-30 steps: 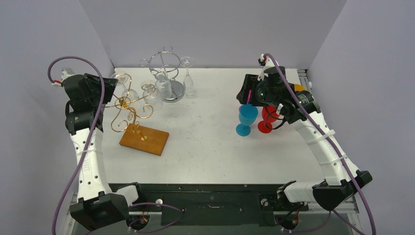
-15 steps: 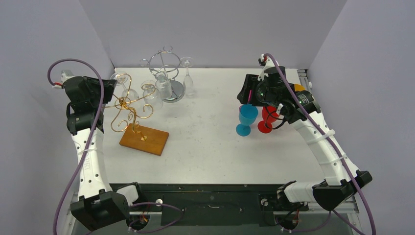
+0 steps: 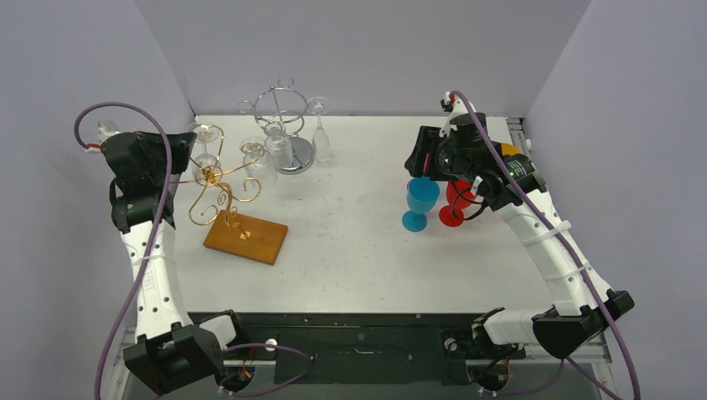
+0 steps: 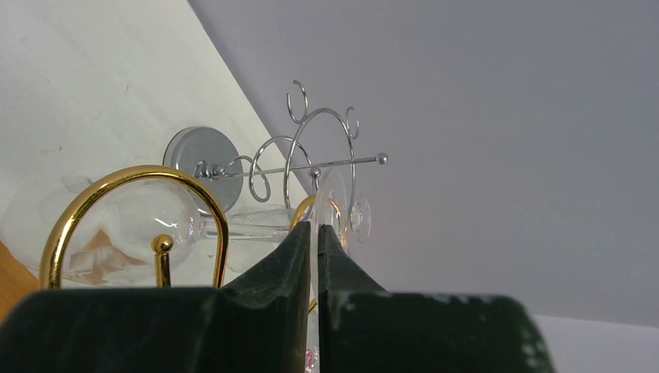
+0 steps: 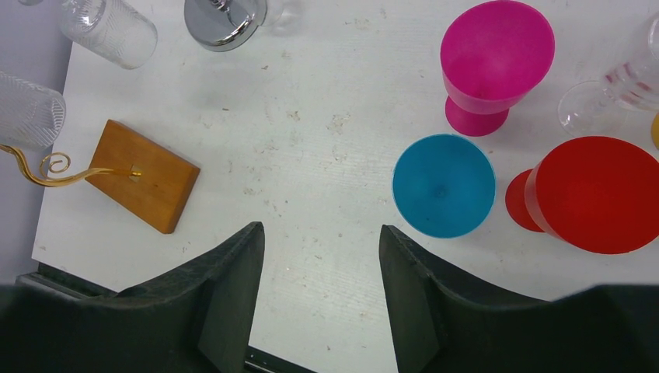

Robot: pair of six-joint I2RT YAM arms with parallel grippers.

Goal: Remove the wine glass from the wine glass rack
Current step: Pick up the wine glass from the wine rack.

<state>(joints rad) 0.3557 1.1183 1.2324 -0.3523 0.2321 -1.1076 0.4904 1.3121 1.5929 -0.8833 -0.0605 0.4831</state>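
Observation:
The gold wire wine glass rack (image 3: 218, 187) stands on a wooden base (image 3: 246, 237) at the left of the table. My left gripper (image 3: 182, 152) is at the rack's upper left loop, shut on the rim of the foot of a clear wine glass (image 4: 336, 203). The foot's edge is between my fingertips (image 4: 299, 241) in the left wrist view, with the rest of the round foot just beyond them. Another clear glass (image 4: 148, 225) hangs behind the gold loop (image 4: 93, 202). My right gripper (image 5: 320, 241) is open and empty, hovering above the table beside the blue cup (image 5: 444, 185).
A silver wire rack (image 3: 283, 125) with clear glasses stands at the back. A blue cup (image 3: 419, 202) and a red cup (image 3: 454, 202) stand under the right arm. The right wrist view also shows a pink cup (image 5: 494, 62) and a clear glass (image 5: 614, 89).
My left gripper has barely moved, and has just shut on the rim of the glass's foot. The right arm has not moved.

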